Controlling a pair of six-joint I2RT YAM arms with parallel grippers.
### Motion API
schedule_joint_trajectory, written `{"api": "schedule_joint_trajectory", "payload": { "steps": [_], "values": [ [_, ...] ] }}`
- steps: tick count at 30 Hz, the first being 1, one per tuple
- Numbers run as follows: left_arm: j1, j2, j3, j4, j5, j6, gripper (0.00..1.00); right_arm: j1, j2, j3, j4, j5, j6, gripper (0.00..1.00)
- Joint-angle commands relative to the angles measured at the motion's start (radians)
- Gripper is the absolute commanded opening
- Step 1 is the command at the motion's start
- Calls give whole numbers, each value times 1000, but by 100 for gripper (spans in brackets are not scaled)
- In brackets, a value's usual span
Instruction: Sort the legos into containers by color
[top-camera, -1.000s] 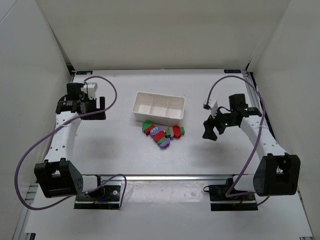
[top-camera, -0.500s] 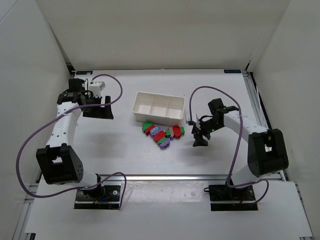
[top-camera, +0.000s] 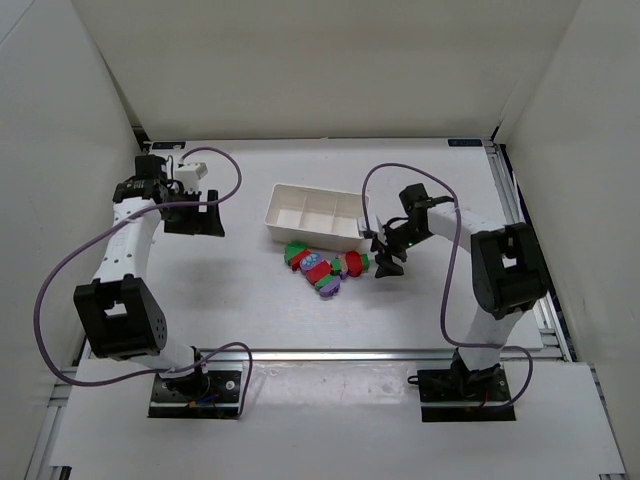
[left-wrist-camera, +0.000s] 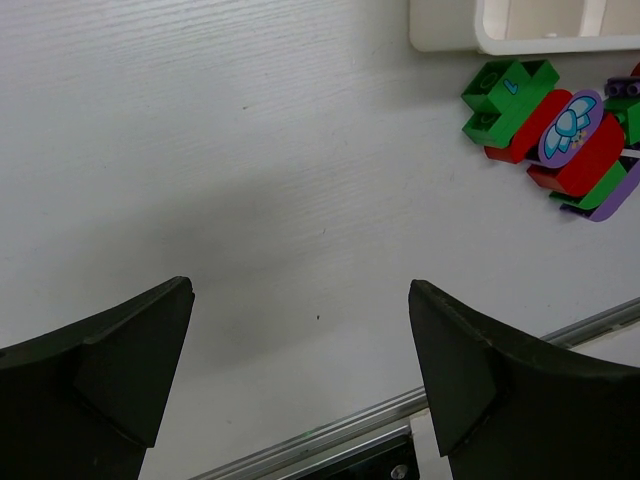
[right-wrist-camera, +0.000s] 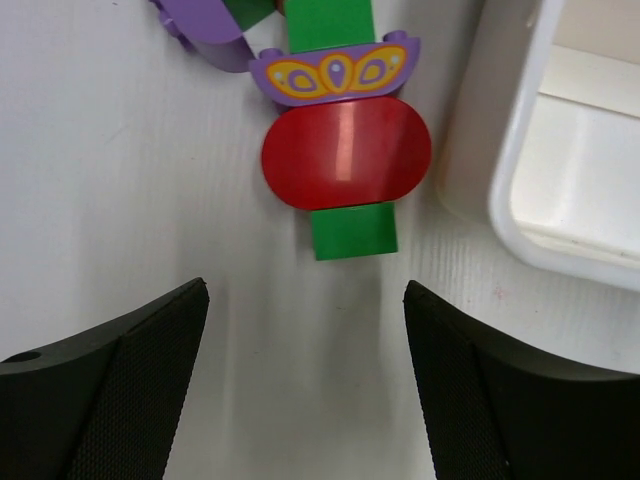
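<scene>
**Right arm swings in on the brick pile**

Over the last second the right gripper (top-camera: 386, 262) has come in from well out on its own side to just beside the legos (top-camera: 325, 268). Its jaws are spread with nothing between them. The left gripper (top-camera: 195, 216) has hardly shifted; it is wide open and well apart from the pile.

The legos lie clustered on the table just in front of the tray (top-camera: 300, 232), and none shows in its three compartments. Sorting looks unstarted, and a first pick is probably being lined up.

In the right wrist view, a glossy oval red brick (right-wrist-camera: 346, 153) sits over a square-ended green block (right-wrist-camera: 352, 232). It touches a purple piece (right-wrist-camera: 335, 70) with a printed crown. All are hard, smooth plastic and may lift as one. The tray is thin-walled white plastic with a rounded rim. The table (top-camera: 230, 300) is matte white and faintly grained.
</scene>
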Motion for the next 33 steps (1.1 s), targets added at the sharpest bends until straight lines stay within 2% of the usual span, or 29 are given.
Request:
{"api": "schedule_joint_trajectory", "payload": {
  "steps": [1,9,15,24,33],
  "values": [
    [7,3,47,-4,30,13,99,12,52,73,23,7,-23,82],
    [36,57,72,-4,35,24,99,40,118,130,31,29,-21,82],
    [41,99,87,-1,41,24,99,49,126,159,-60,19,-92,82],
    [44,128,106,-4,47,4,99,70,121,136,-58,48,-115,77],
    [42,140,90,-4,43,-1,99,115,106,98,28,117,-43,72]
  ]
}}
